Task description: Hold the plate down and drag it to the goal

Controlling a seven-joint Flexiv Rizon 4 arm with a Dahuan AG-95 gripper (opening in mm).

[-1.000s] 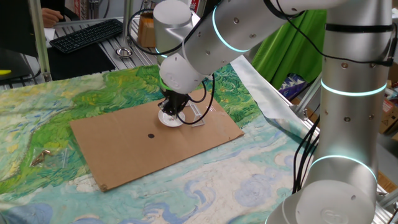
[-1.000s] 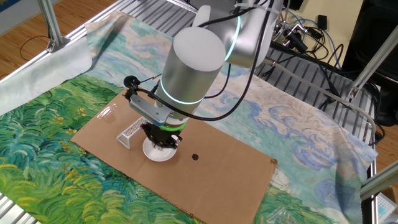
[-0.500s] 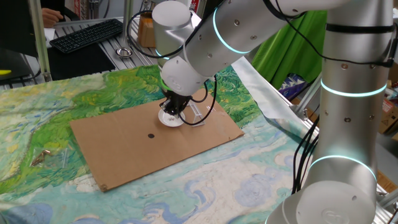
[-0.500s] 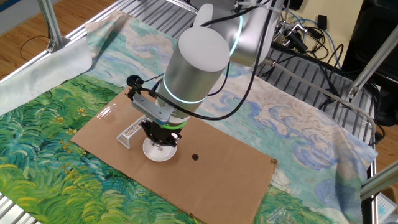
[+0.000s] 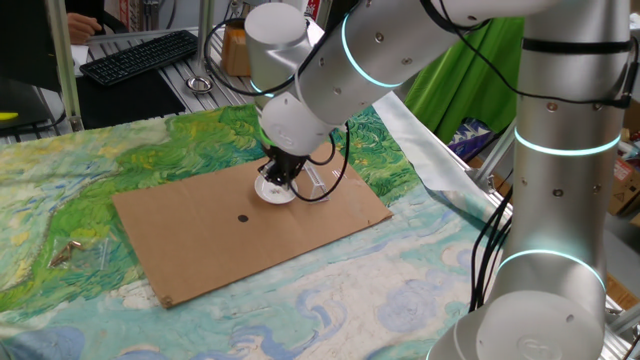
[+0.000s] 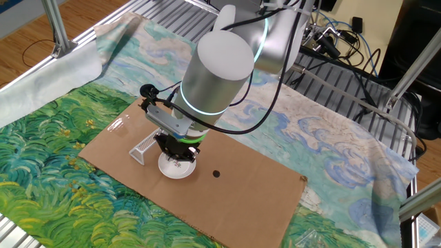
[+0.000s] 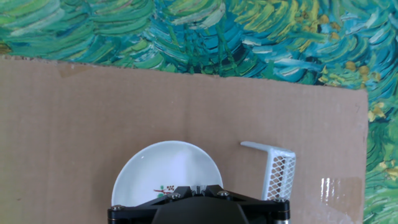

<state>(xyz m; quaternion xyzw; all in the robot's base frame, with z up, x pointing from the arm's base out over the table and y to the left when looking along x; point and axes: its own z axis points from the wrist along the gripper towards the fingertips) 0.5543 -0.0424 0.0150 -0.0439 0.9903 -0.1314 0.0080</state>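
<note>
Clenched gripper (image 6: pixel 176 156) pins white plate (image 6: pixel 175 166) on cardboard sheet (image 6: pixel 262 186), mid-drag; next: slide it into white bracket goal (image 6: pixel 143 147) near the sheet's end edge.

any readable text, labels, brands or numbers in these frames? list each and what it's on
None readable.
Keyboard: key legends too small to make out.
Plate: only a small dark mark at its centre, no lettering.
Cardboard sheet, goal bracket and arm: no print that can be read.

White plate (image 6: pixel 175 167) on cardboard sheet (image 6: pixel 227 189), closed gripper (image 6: pixel 177 156) pressing down — goal (image 6: pixel 143 147) just beside
</note>
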